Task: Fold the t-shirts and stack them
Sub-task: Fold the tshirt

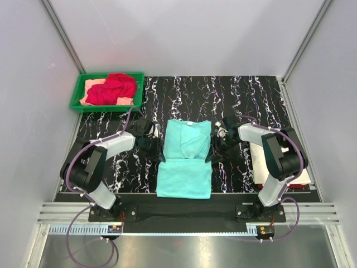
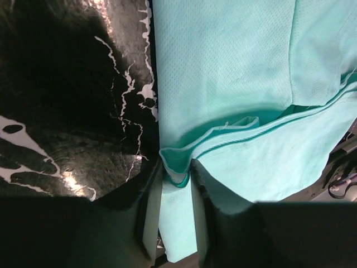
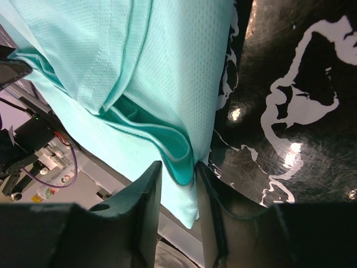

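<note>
A mint-teal t-shirt point(image 1: 184, 162) lies flat at the table's middle, collar toward the back, with a crease across its middle. My left gripper point(image 1: 157, 148) is at its left edge on that crease. In the left wrist view the gripper point(image 2: 175, 170) is closing on a bunched fold of the shirt point(image 2: 223, 67). My right gripper point(image 1: 214, 146) is at the right edge. In the right wrist view the gripper point(image 3: 178, 170) is closing on layered cloth of the shirt point(image 3: 139, 67). A red t-shirt point(image 1: 114, 86) lies crumpled on a peach one point(image 1: 91, 85) in the tray.
The green plastic tray point(image 1: 75, 104) stands at the back left. A flat white cloth pile point(image 1: 257, 162) with a red edge lies at the right, mostly under my right arm. The tabletop point(image 1: 245, 95) is black with white marbling, with grey walls around.
</note>
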